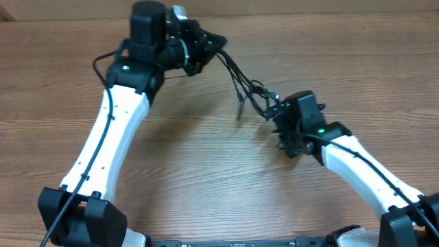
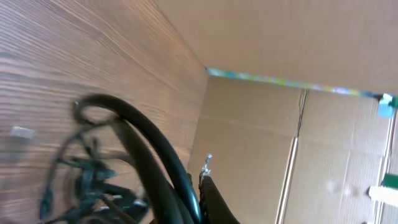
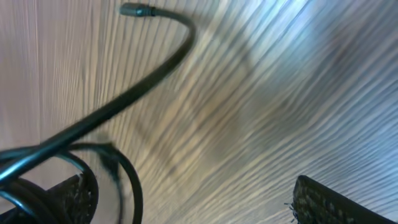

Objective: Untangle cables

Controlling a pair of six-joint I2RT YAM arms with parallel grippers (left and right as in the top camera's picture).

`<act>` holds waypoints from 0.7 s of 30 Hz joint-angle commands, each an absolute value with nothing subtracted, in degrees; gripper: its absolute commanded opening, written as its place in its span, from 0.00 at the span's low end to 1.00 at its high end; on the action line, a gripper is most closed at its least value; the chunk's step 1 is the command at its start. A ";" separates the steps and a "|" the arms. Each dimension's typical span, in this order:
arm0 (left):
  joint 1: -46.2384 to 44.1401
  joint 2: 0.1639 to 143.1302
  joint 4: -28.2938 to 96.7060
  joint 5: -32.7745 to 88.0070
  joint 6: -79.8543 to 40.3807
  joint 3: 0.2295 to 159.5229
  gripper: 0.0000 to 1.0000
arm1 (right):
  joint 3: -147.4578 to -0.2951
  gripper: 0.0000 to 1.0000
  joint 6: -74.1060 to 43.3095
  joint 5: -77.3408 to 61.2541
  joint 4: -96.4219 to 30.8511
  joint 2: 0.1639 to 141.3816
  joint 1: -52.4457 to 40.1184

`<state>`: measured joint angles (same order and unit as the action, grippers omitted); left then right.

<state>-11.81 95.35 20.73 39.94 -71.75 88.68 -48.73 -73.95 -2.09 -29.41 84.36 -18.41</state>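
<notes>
At the far middle of the table [image 1: 206, 178], wood grain, cardboard wall [image 2: 261, 143] behind.

- Left arm [image 1: 113, 130] reaches up and inward; right arm [image 1: 357, 158] comes in from the right. The two tips are near each other, not touching.
- Left end effector [image 1: 218, 44]: fingers together, clamped on the cables [image 1: 236, 72], which leave its tip and slope down to the right. They look lifted off the table and fairly taut.
- Right end effector [image 1: 274, 111]: in its wrist view the fingers stand well apart, so no grip. A loop of cord lies just beside its left finger; whether it touches, cannot tell.
- Tangle [image 1: 257, 92]: small bunch of thin black strands between the two tips, close against the right one. Left wrist view is blurred and gives no strand count.
- Plug tip [image 3: 138, 10]: one free strand ends here, hanging in the air below the left end effector.

Judgement: pulling-apart step, early; the strands are bunched. Next move likely calls for the right end effector to close on one strand near the bunch, then draw away from the left. Risk: gripping several strands and tightening the knot.
</notes>
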 commanded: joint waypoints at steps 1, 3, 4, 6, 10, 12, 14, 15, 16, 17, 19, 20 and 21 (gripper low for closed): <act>-5.56 88.90 17.69 40.32 -68.36 90.87 0.04 | -46.04 0.99 -69.82 7.05 -35.40 86.15 -12.10; -4.03 88.82 17.72 40.45 -67.35 90.87 0.04 | -46.04 0.99 -68.18 7.05 -36.71 86.15 -9.26; -3.60 88.82 17.74 40.53 -66.52 90.87 0.04 | -46.04 0.99 -67.16 7.01 -36.82 86.15 -8.23; -3.40 88.82 18.35 40.34 -62.81 90.87 0.04 | -46.04 0.99 -63.96 6.48 -36.53 86.15 -6.42; -3.60 88.82 22.96 39.55 -54.13 90.87 0.04 | -46.04 0.84 -54.43 1.21 -34.30 86.15 -5.50; -4.05 88.82 26.04 39.03 -51.33 90.85 0.04 | -46.04 0.75 -50.00 -1.52 -32.99 86.15 -5.50; -4.75 88.82 28.45 38.96 -48.80 90.85 0.04 | -46.04 0.74 -48.95 -2.50 -32.67 86.15 -5.50; -5.13 88.82 29.02 38.92 -47.90 90.85 0.04 | -46.04 0.73 -48.95 -2.50 -32.69 86.15 -5.50; -6.13 88.82 29.36 39.00 -46.15 90.85 0.04 | -46.04 0.75 -48.95 -2.52 -32.64 86.15 -5.48; -6.68 88.82 29.32 39.09 -45.36 90.85 0.04 | -46.06 0.77 -48.97 -2.92 -32.62 86.11 -5.50; -7.73 88.82 29.06 40.01 -43.75 90.85 0.04 | -46.22 0.81 -46.30 -5.41 -32.03 85.93 -5.50; -8.32 88.82 28.60 41.06 -42.30 90.85 0.04 | -46.26 0.81 -44.12 -7.90 -31.22 85.80 -5.50; -8.88 88.82 28.34 41.85 -41.10 90.85 0.04 | -46.26 0.83 -41.82 -10.90 -30.26 85.54 -5.50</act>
